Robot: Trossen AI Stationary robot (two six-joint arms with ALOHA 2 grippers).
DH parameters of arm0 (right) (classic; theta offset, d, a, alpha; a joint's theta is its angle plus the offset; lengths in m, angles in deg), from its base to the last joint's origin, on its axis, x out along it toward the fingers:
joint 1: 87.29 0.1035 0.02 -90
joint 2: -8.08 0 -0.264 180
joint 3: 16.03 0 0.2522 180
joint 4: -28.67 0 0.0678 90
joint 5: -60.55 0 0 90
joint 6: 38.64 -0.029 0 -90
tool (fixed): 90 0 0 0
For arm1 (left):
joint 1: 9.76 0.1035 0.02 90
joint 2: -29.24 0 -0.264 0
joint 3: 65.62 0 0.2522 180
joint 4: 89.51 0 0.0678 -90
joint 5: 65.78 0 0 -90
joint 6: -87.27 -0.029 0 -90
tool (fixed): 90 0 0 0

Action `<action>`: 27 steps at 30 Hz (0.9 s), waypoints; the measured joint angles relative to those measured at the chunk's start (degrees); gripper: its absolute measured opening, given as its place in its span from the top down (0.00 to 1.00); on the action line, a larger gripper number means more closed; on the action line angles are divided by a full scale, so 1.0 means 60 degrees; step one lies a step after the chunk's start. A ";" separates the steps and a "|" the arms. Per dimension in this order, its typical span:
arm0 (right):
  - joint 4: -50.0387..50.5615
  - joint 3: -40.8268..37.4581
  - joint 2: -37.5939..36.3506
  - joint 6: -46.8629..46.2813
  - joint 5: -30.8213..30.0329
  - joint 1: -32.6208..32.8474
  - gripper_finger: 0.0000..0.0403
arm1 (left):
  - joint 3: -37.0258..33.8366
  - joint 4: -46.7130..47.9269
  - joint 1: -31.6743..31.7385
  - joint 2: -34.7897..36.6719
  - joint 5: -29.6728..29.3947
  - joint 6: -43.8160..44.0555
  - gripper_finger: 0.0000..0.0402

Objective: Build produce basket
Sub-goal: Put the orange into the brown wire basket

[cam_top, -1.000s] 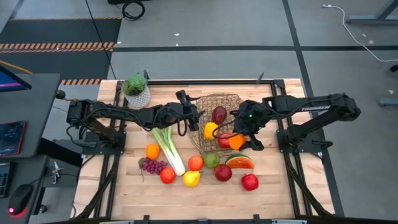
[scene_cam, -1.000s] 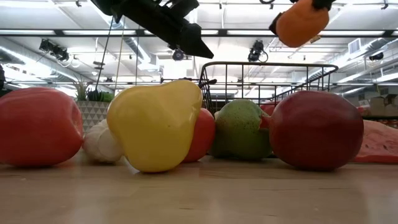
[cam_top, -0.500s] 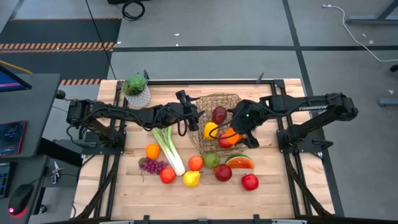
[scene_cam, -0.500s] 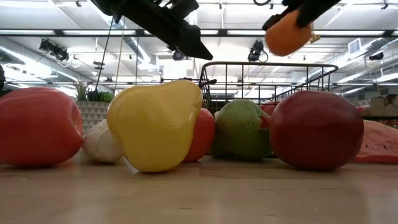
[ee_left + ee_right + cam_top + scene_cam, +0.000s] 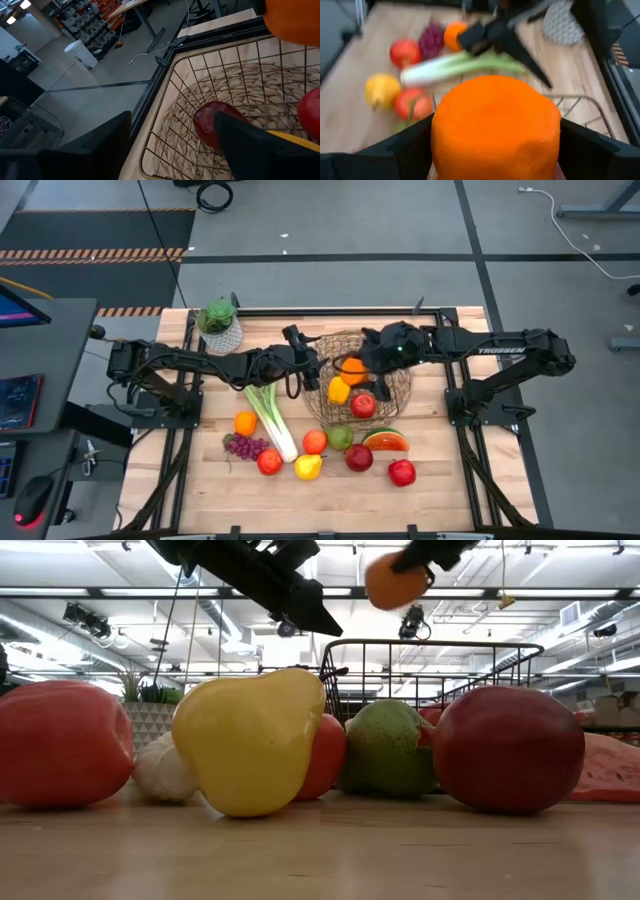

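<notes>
The wire basket (image 5: pixel 352 402) stands mid-table with a yellow pepper (image 5: pixel 339 390), a red apple (image 5: pixel 363 405) and a dark red apple (image 5: pixel 215 122) inside. My right gripper (image 5: pixel 358 366) is shut on an orange (image 5: pixel 352 369) above the basket's middle; the low view shows the orange (image 5: pixel 396 582) well above the rim. My left gripper (image 5: pixel 318 370) hangs open over the basket's left rim and touches nothing. More produce lies on the near table: a leek (image 5: pixel 268 415), grapes (image 5: pixel 245 446), a watermelon slice (image 5: pixel 385 441), apples. My right gripper pinches the orange between its two fingers (image 5: pixel 412 147), one on each of two opposite sides (image 5: pixel 442 135). The fingers come from the table's right, slanting down. The orange is lifted clear, above the basket's inside.
A potted plant (image 5: pixel 219 320) stands at the far left corner. Near the front lie another orange (image 5: pixel 246 423), a yellow pear-shaped fruit (image 5: pixel 308 467), a green pear (image 5: pixel 340 437) and red apples (image 5: pixel 402 472). Bare wood shows at the table's near edge and far right.
My right gripper has carried the orange up and toward the table's far edge and left, from over the basket's near right rim to above its middle. Its fingers have tipped up, closer to level. The orange stays in the hold.
</notes>
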 joint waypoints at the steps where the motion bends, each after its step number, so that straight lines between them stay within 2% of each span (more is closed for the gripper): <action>1: -0.0240 0.0000 0.0000 -0.0066 0.0004 0.0001 0.12 | 0.0000 0.0001 0.0000 0.0000 0.0002 -0.0002 0.28; 8: -0.1293 -0.0004 0.0000 -0.0248 0.0007 0.0000 0.12 | 0.0000 0.0153 -0.0006 0.0000 -0.0001 -0.0008 0.28; 12: -0.1133 -0.0007 0.0004 0.0188 0.0015 0.0001 0.12 | 0.0000 0.0231 -0.0015 0.0000 0.0002 0.0001 0.28; 27: -0.0806 -0.1112 0.0004 0.0012 -0.0179 -0.0042 0.12 | 0.0000 0.0220 -0.0011 0.0000 0.0002 0.0027 0.28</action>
